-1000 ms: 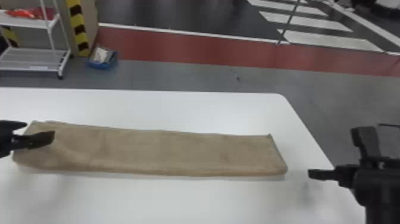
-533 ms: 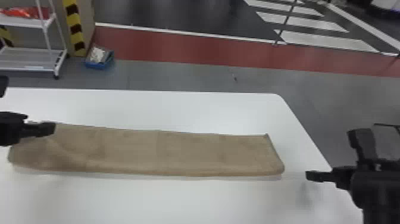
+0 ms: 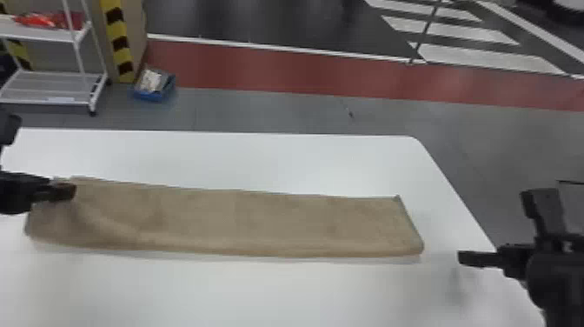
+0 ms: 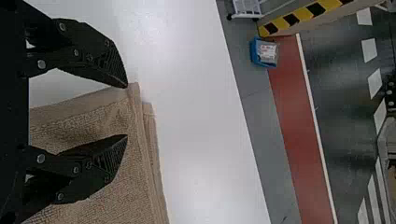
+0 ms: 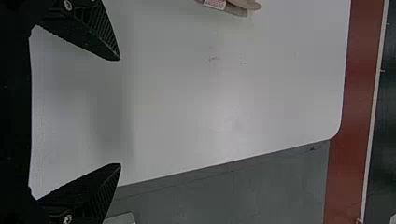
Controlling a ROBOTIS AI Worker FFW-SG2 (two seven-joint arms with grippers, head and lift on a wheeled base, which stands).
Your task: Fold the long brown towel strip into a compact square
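The brown towel strip (image 3: 243, 221) lies flat, stretched left to right on the white table, slightly rumpled near its left end. Over that left end is my left gripper (image 3: 71, 191). In the left wrist view the left gripper (image 4: 127, 111) is open above the towel (image 4: 107, 186), near its corner and layered edge. My right gripper (image 3: 460, 258) stands off the towel's right end, above the table's right side. The right wrist view has the right gripper (image 5: 120, 112) open with nothing between its fingers, and a bit of towel (image 5: 238, 8) at the top edge.
The white table (image 3: 243, 291) has its right edge beneath my right gripper. On the floor beyond stand a wheeled white shelf (image 3: 52, 80), a blue bin (image 3: 154, 86) and a yellow-black striped post (image 3: 118, 41).
My left gripper first moved toward the table's far side, then shifted slightly back over the towel. The towel's left part has rumpled a little. The right gripper has barely moved.
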